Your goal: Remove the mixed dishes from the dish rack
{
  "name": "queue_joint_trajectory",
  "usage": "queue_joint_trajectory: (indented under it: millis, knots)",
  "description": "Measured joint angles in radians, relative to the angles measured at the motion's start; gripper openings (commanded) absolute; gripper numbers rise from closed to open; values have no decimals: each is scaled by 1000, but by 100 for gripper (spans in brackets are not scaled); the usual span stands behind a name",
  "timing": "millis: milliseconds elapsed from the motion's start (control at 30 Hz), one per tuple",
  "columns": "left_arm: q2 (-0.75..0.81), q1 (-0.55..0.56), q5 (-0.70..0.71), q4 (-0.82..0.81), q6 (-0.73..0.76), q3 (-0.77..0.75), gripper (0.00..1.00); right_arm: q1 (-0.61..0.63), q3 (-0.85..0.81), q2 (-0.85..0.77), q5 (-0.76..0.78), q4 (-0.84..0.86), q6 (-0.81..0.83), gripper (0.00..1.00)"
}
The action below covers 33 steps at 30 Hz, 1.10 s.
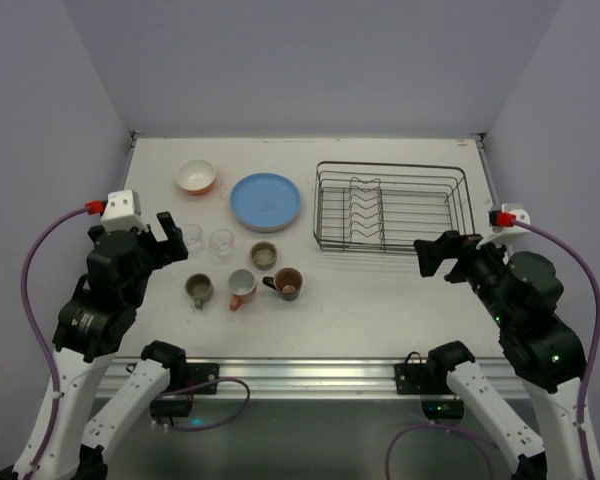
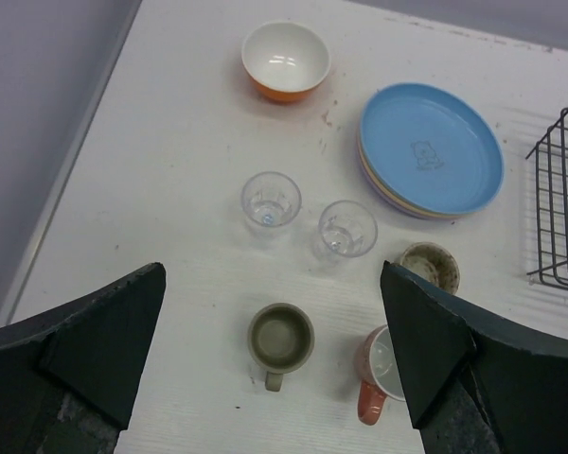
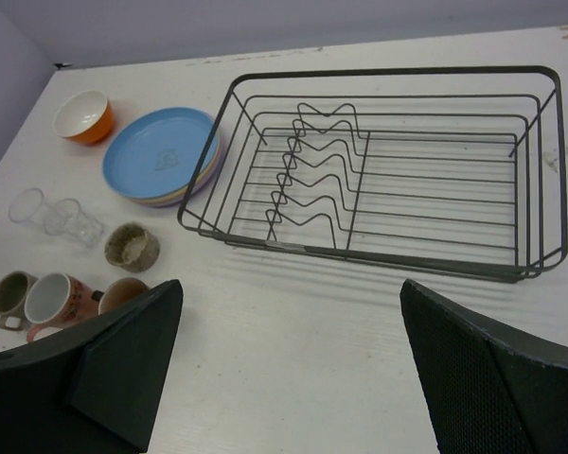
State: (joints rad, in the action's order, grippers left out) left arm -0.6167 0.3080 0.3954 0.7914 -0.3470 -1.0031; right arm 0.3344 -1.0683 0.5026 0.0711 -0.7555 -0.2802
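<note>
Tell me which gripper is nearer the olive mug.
Left: the left gripper hangs well above the table, on the olive mug's side; the right gripper is far off, in front of the dish rack.

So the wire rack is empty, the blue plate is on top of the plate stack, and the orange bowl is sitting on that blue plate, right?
Not quite. The orange bowl is not on the blue plate. It stands by itself on the table, to the left of the plate and apart from it, as the top external view shows. The rest is right: the dish rack is empty and the blue plate is topmost.
</note>
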Motion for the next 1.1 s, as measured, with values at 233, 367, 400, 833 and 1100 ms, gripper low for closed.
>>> queue_joint_trajectory:
  millis: [233,367,400,833,1100]
  knots:
    - [109,0,55,65,35,-60,100,2,-47,-9,157,-158,1,99]
    - [196,11,97,100,52,-68,100,3,-47,-71,214,-201,8,99]
    - [208,21,105,105,52,-68,100,3,-47,-88,224,-207,10,99]
    - [281,82,168,154,52,-94,100,4,-49,-211,286,-236,15,99]
    - [282,82,167,150,56,-91,100,5,-26,-212,280,-217,13,99]
